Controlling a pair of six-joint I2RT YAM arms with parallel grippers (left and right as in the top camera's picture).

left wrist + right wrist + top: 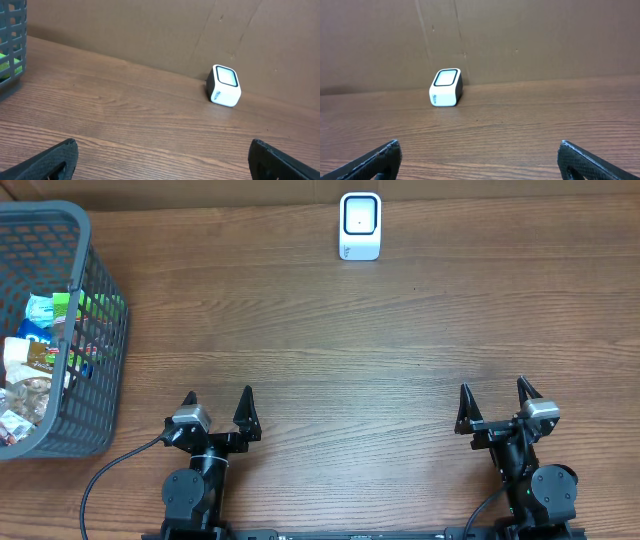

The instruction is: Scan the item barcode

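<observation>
A small white barcode scanner point(360, 226) with a dark-rimmed window stands at the back of the wooden table; it also shows as the scanner point(224, 86) in the left wrist view and the scanner point(446, 87) in the right wrist view. Several packaged items point(45, 350) lie in a grey basket point(100, 370) at the far left. My left gripper point(217, 399) is open near the front edge, nothing between its fingers point(55, 160). My right gripper point(495, 394) is open at the front right, its fingers point(590, 162) apart over bare wood.
A brown cardboard wall point(520, 35) runs behind the scanner. The basket corner point(12, 45) appears at the left edge of the left wrist view. A black cable point(105, 475) trails from the left gripper.
</observation>
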